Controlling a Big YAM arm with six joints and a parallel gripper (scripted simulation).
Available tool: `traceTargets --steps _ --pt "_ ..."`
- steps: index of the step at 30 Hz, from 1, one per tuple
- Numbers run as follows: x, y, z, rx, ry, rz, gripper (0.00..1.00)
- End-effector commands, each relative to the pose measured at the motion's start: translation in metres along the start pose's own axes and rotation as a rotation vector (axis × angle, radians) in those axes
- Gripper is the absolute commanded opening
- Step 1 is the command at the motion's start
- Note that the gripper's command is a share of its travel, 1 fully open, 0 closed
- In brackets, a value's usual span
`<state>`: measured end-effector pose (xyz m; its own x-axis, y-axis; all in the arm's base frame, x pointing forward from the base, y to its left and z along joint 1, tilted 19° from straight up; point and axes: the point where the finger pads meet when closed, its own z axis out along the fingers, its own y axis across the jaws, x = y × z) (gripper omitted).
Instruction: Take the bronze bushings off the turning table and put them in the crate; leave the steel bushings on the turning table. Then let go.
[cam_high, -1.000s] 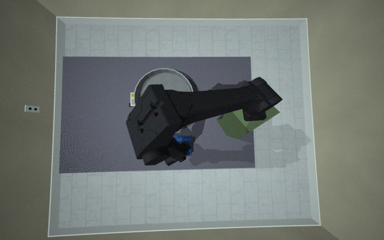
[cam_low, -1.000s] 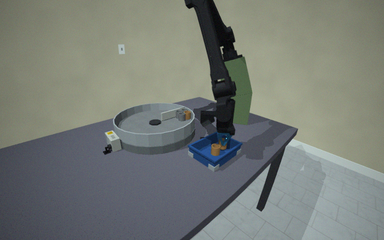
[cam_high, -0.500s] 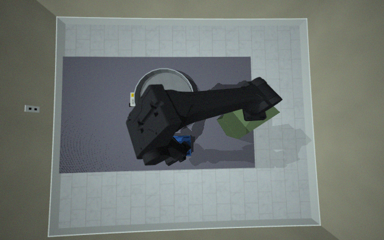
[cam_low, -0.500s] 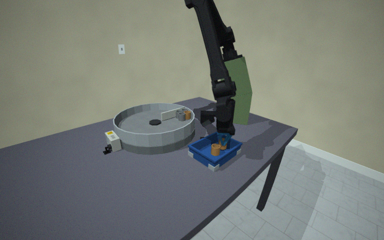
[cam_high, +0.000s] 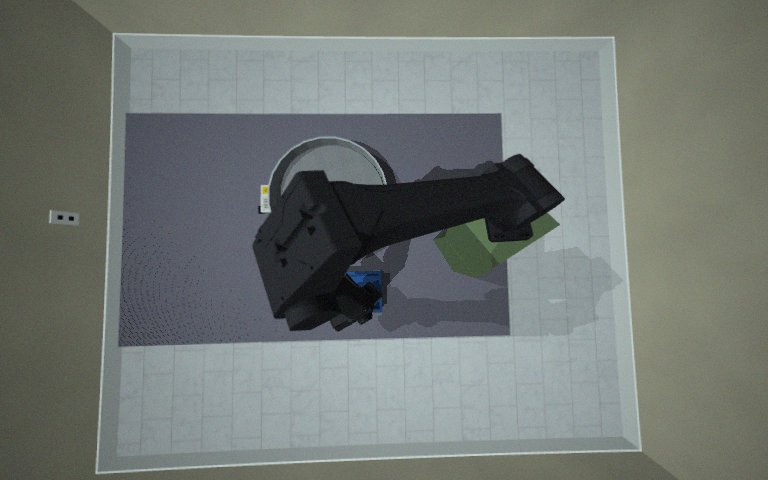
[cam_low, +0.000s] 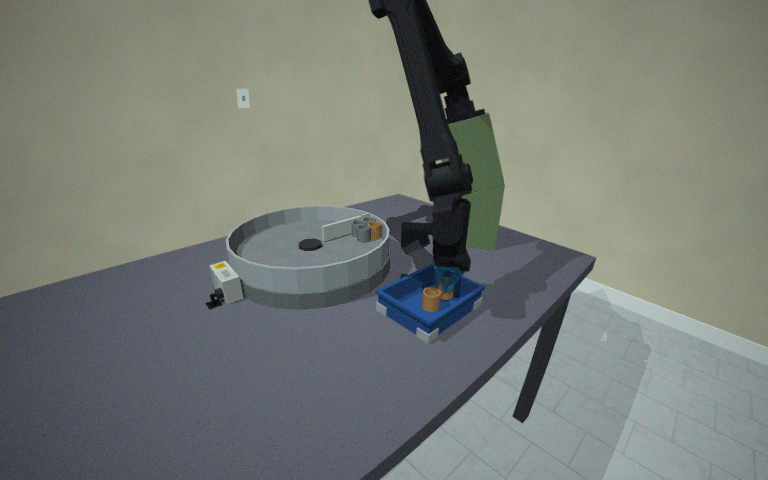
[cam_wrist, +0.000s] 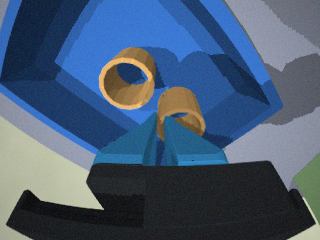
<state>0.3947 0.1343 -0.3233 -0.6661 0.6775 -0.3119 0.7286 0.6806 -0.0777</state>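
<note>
My gripper (cam_wrist: 160, 118) reaches down into the blue crate (cam_low: 429, 301) and is shut on the wall of a bronze bushing (cam_wrist: 180, 111), held low inside the crate; it also shows in the exterior view (cam_low: 447, 289). A second bronze bushing (cam_wrist: 127, 79) stands free in the crate beside it (cam_low: 431, 298). On the grey turning table (cam_low: 308, 254) one bronze bushing (cam_low: 374, 229) and two steel bushings (cam_low: 360, 229) sit at the rim by a pale guide bar (cam_low: 342, 228). In the top view the arm hides most of the crate (cam_high: 363, 283) and the turning table (cam_high: 328, 164).
A green block (cam_low: 481, 181) stands behind the crate at the arm's base. A small white control box (cam_low: 225, 281) sits at the turning table's left side. The table's right edge is to the right of the crate.
</note>
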Motion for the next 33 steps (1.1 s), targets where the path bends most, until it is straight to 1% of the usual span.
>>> traceTargets --steps 1,4,5,11,15,33 --pt "-0.0049 0.0071 0.0046 -0.014 -0.006 0.003 0.0" --pt "-0.0042 0.0069 0.0048 -0.012 -0.006 0.001 0.0" --pt "-0.0082 0.0153 -0.0031 -0.031 -0.012 0.006 0.0" --pt "-0.0045 0.0062 0.0068 -0.011 -0.005 0.003 0.0" --pt "-0.0065 0.0105 0.0027 -0.021 -0.008 0.004 0.0" --pt "-0.0063 0.01 0.0027 -0.019 -0.008 0.004 0.0"
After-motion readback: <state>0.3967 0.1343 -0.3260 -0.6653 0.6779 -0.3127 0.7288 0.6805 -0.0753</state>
